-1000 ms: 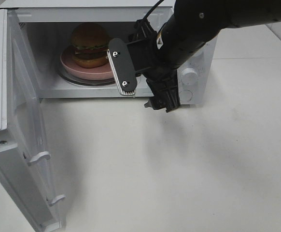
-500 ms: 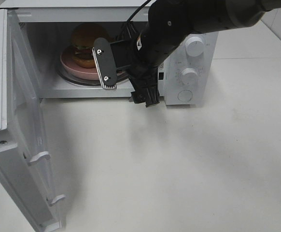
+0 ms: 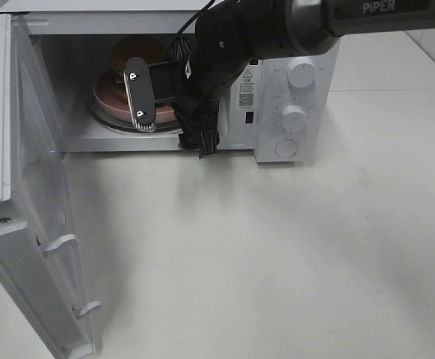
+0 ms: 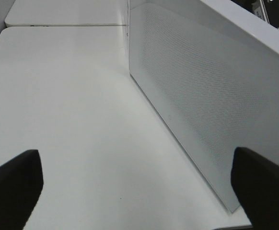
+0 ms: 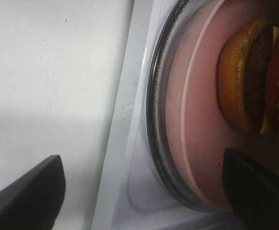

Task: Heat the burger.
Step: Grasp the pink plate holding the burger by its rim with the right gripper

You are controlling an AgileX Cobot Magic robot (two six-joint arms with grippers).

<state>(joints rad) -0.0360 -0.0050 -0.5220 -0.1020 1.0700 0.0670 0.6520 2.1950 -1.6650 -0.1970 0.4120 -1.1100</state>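
Note:
The burger (image 3: 133,51) sits on a pink plate (image 3: 107,101) inside the open microwave (image 3: 277,45), on the glass turntable (image 3: 120,124). My right gripper (image 3: 174,136) hangs at the front of the oven's opening, right before the plate, open and holding nothing; its wrist camera covers part of the burger. The right wrist view looks down between the open fingers of the right gripper (image 5: 139,189) at the burger (image 5: 247,81), the plate (image 5: 197,120) and the turntable's rim (image 5: 157,120). My left gripper (image 4: 138,191) is open and empty beside the microwave's door (image 4: 211,105).
The microwave's door (image 3: 31,209) stands wide open at the left, reaching the table's front. Two knobs (image 3: 302,72) and a round button (image 3: 286,148) are on the control panel at the right. White tabletop (image 3: 277,254) spreads in front.
My right arm has swung left and in toward the oven's opening, from in front of the control panel to right before the plate. The burger and plate have not moved.

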